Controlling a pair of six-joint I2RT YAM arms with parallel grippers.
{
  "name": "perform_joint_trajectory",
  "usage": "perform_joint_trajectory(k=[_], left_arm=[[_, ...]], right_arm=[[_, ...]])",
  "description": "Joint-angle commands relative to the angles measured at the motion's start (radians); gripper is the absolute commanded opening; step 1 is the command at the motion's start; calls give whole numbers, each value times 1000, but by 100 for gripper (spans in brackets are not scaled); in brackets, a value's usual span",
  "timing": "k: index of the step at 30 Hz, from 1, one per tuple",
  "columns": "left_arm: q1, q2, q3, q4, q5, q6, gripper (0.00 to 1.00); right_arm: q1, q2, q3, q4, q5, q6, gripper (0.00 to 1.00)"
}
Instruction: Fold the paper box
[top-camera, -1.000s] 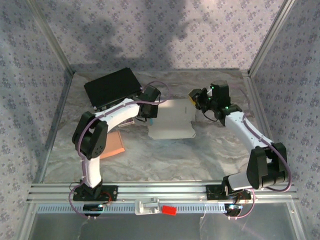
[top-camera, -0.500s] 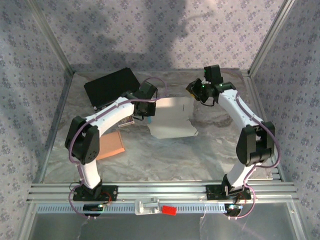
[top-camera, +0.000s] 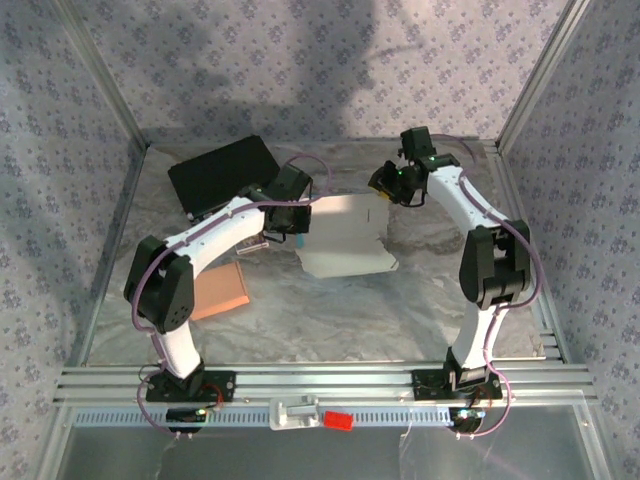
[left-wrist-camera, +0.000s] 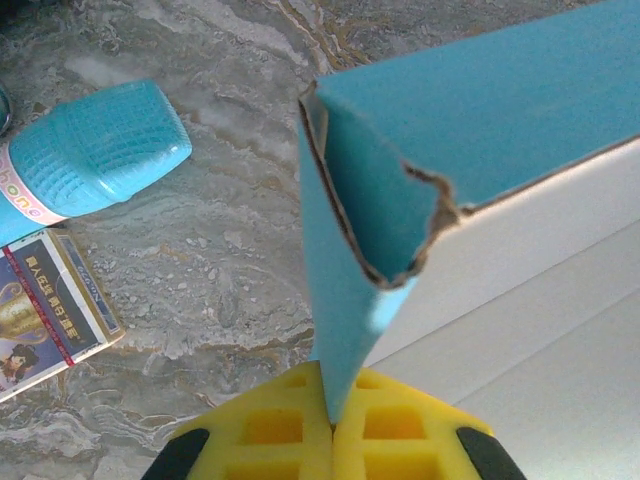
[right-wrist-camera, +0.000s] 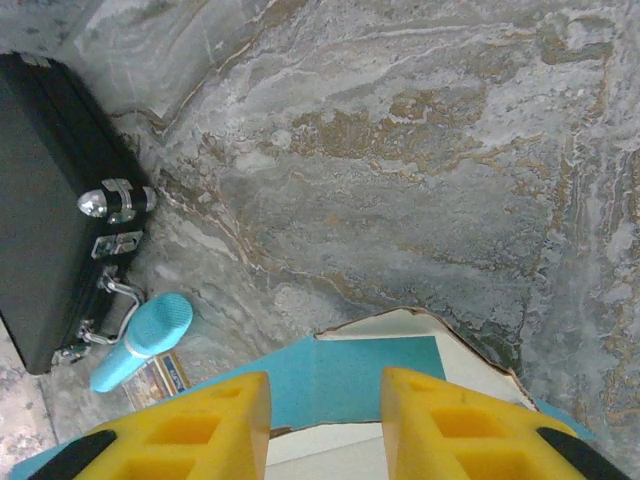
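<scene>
The paper box (top-camera: 345, 240) lies mid-table, blue outside and white inside. My left gripper (top-camera: 303, 232) is at its left edge. In the left wrist view this gripper (left-wrist-camera: 333, 420) is shut on a raised blue flap (left-wrist-camera: 350, 250) with a torn corner, and the white panel (left-wrist-camera: 520, 330) lies to the right. My right gripper (top-camera: 382, 195) hovers at the box's far right corner. In the right wrist view its yellow fingers (right-wrist-camera: 215, 420) stand apart around nothing, above a blue flap (right-wrist-camera: 370, 385) of the box.
A black case (top-camera: 222, 172) sits at the back left, with its latches and handle (right-wrist-camera: 110, 205) in the right wrist view. A blue microphone-shaped toy (left-wrist-camera: 95, 150) and a small printed card box (left-wrist-camera: 45, 300) lie left of the paper box. An orange pad (top-camera: 220, 290) lies near the left arm.
The right arm has swung back and left over the box's far right corner, and its jaws have widened slightly. The left gripper has kept its hold on the flap.
</scene>
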Motion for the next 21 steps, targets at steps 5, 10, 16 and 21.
perform_joint_trajectory(k=[5, 10, 16, 21], left_arm=[[7, -48, -20, 36, 22, 24, 0], [7, -59, -43, 79, 51, 45, 0], [16, -94, -88, 168, 89, 78, 0], [45, -114, -102, 236, 141, 97, 0]], right_arm=[[-7, -16, -7, -31, -73, -41, 36], [2, -36, -15, 63, -185, 37, 39], [-11, -149, -79, 122, -239, 92, 41], [-51, -308, -168, 25, -138, -9, 41]])
